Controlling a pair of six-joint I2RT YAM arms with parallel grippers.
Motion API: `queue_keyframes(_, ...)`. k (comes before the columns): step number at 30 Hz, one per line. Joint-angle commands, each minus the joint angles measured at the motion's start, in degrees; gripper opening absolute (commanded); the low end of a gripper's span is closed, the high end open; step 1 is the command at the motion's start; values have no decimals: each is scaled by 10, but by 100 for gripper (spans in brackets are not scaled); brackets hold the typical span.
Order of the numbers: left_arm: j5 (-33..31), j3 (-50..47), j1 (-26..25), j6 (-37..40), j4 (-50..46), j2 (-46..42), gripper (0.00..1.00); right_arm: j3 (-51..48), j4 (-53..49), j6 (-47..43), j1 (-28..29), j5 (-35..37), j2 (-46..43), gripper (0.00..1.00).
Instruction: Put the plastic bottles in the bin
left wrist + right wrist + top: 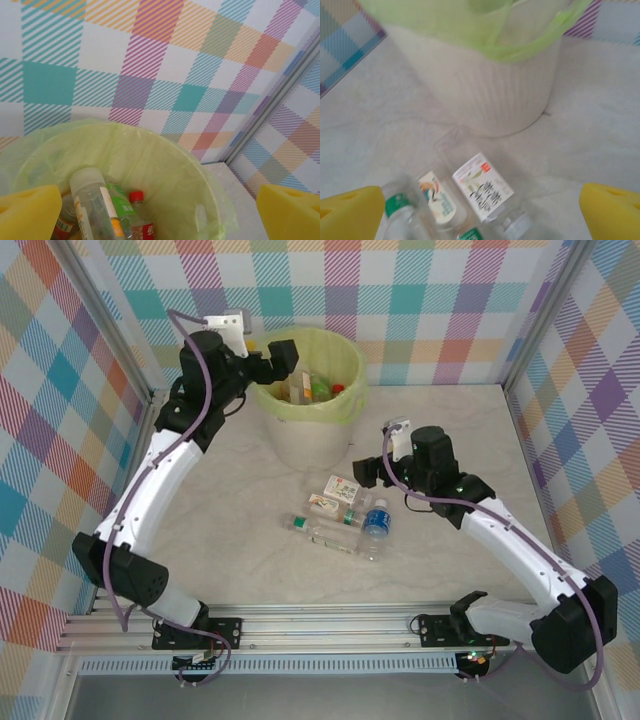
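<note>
The left gripper (284,362) hangs over the left rim of the bin (310,445), its fingers wide apart and empty. Some plastic bottles (95,200) lie inside the bin. Other bottles (345,515) lie on the table (250,560) on its near side. Just right of them is the right gripper (366,473), its fingers also apart and empty.

Pale marbled table (230,560), plaid walls (450,300)

Bin (300,445) with yellow-green liner (345,406), bottles (375,523) lying on table (450,420) before it
</note>
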Motion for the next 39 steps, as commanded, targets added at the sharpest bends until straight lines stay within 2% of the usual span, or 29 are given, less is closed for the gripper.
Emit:
queue_keyframes(1, -46, -62, -1, -54, 74, -47, 100, 16, -61, -13, 7, -127, 23, 100)
queue_keyframes(6, -76, -168, 0, -101, 114, -115, 100, 25, -111, -22, 33, -146, 63, 99)
queue_keyframes(15, -129, -315, 15, -175, 104, -211, 100, 50, -168, -42, 90, -156, 135, 97)
queue_keyframes(22, -155, -375, 33, -199, 61, -256, 100, 66, -186, -69, 127, -141, 185, 96)
queue_keyframes(26, -159, -406, 42, -213, 41, -274, 100, 74, -202, -87, 151, -108, 213, 96)
queue_keyframes(36, -187, -456, 57, -243, 21, -307, 100, 87, -189, -100, 216, 50, 275, 97)
queue_keyframes(39, -190, -470, 61, -251, 25, -312, 100, 85, -178, -98, 224, 69, 285, 96)
